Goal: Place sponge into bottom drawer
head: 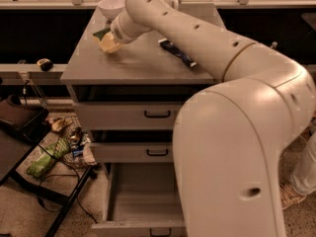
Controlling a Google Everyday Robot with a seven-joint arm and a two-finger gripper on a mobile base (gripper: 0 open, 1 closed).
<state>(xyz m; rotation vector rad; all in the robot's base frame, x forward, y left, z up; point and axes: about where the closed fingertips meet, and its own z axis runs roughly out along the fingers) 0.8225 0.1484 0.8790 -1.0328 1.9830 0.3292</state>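
Since only one camera view is on hand, everything comes from it. At the back left of the cabinet top (143,65) the gripper (114,35) hangs low at the end of the long white arm (207,38), right against the sponge (107,42). The sponge sits tilted, green face up and yellow foam toward the camera. The wrist hides the grip, so I cannot tell whether the gripper is pinching the sponge or only touching it.

The bottom drawer (143,191) stands pulled out and bare inside, well below and in front of the sponge.

Several things could go wrong from here:
- The foam is soft, so a shallow hold may let it slip on the way over the front edge and land on the floor or among the clutter (49,157) to the left.
- A wide swing could knock the bowl (111,6) just behind the gripper, or the snack bag (177,52) lying under the arm.
- Coming down too close to the cabinet risks clipping the two upper drawer fronts.

By count there are:
- one sponge, one bowl and one snack bag;
- three drawers, only the lowest open;
- one arm with one gripper.
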